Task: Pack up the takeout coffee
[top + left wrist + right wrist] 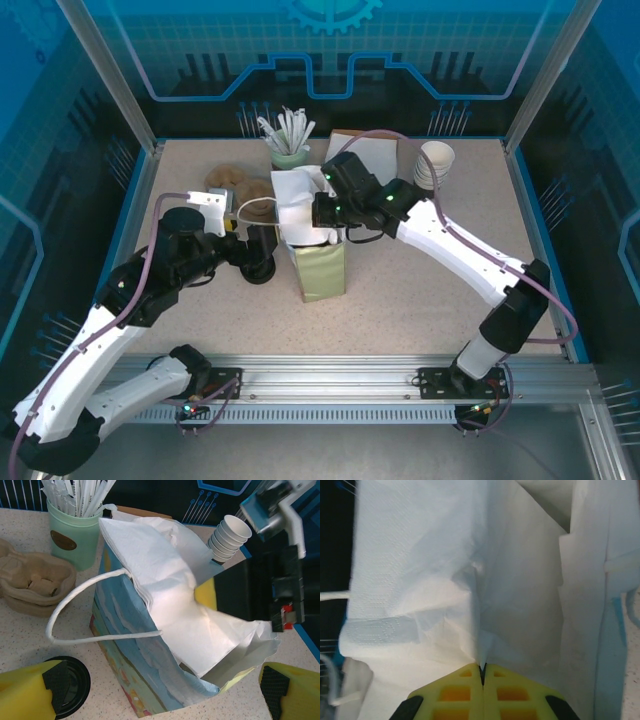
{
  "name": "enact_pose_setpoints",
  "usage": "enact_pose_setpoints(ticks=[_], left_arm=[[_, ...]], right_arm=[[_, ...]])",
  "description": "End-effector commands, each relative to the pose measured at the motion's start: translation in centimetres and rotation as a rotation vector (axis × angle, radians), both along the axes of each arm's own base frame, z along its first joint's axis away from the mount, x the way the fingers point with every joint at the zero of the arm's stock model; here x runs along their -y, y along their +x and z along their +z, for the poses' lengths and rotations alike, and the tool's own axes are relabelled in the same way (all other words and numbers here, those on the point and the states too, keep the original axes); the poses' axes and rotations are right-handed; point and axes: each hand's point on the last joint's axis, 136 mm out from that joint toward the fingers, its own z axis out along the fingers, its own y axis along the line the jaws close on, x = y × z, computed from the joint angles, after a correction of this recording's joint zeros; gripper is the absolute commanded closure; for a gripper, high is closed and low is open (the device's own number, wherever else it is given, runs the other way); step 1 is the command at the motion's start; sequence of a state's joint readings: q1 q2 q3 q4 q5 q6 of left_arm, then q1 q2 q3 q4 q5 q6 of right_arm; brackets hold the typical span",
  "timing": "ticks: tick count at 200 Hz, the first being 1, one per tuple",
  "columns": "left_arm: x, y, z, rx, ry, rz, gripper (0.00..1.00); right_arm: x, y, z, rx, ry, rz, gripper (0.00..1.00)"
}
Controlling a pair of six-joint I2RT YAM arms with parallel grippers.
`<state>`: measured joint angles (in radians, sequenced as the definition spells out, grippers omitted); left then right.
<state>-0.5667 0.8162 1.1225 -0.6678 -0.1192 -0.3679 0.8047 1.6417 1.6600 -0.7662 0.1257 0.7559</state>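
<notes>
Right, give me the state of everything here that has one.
paper bag: upright, napkins at its mouth pinched by right hand
takeout coffee: lidded, on the table, outside the bag
left hand: open, empty
right hand: shut on the white napkins
stack of paper cups: nested, lidless
straw holder: upright, full of wrapped straws
</notes>
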Motion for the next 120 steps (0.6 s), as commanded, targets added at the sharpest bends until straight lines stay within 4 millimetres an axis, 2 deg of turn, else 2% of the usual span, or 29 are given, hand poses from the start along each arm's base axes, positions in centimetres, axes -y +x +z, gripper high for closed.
enact_pose_setpoints(ticks=[1, 67, 94, 120], left_arm=[[-0.1, -0.1, -0.1, 0.001, -0.01, 0.004, 0.01], [-0.1, 0.0, -0.4, 0.002, -0.004, 0.004, 0.01], [-0.1, 0.1, -0.4, 0.002, -0.002, 0.005, 0.01], [0.0, 0.1, -0.3, 0.005, 0.0, 0.001, 0.01]], right_arm=[[0.4, -0.1, 0.2, 0.041, -0.097, 0.007, 1.0], [1.2, -0.9, -1.9, 0.027, -0.243, 0.011, 1.0], [1.9, -0.9, -2.3, 0.035, -0.288, -0.001, 1.0], [1.7, -1.0, -2.3, 0.043, -0.293, 0.008, 1.0]])
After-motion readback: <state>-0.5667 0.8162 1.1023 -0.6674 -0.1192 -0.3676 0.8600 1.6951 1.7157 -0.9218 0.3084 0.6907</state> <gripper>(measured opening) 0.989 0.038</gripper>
